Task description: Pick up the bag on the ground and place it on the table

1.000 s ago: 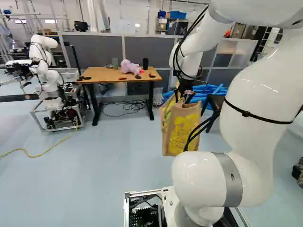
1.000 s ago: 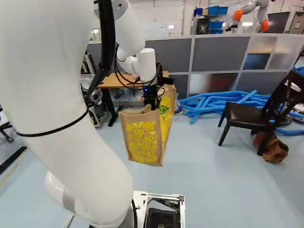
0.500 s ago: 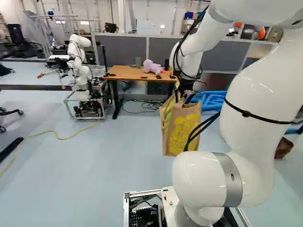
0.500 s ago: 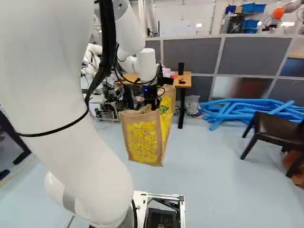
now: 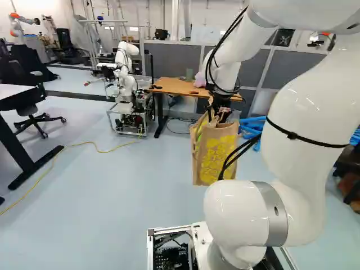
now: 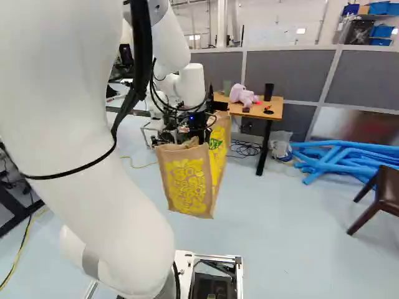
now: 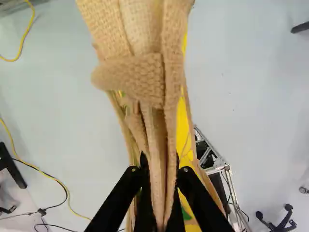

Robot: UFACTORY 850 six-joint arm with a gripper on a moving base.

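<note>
My gripper (image 6: 201,128) is partly hidden behind the bag's rim in the right base view. In the wrist view the gripper (image 7: 159,181) is shut on the tan fabric of the bag (image 7: 137,79), pinched from both sides. The tan bag (image 6: 187,180) with yellow print hangs upright beneath it, off the floor. Beyond the bag stands the wooden-topped table (image 6: 274,111), with a pink plush toy (image 6: 242,94) and a black cylinder (image 6: 269,91) on it. In the left base view the arm and bag cover the table's right part.
Another robot (image 5: 126,84) stands left of the table. Blue tubes (image 6: 349,159) lie to the table's right, near a dark chair (image 6: 385,193). A clear plastic bag (image 6: 280,144) is by the table leg. A yellow cable (image 5: 95,147) crosses the floor; a desk (image 5: 14,95) is at far left.
The base has turned left, so the table and the rest of the room shift rightward in both base views. My arm keeps its pose, with the bag still hanging from the gripper.
</note>
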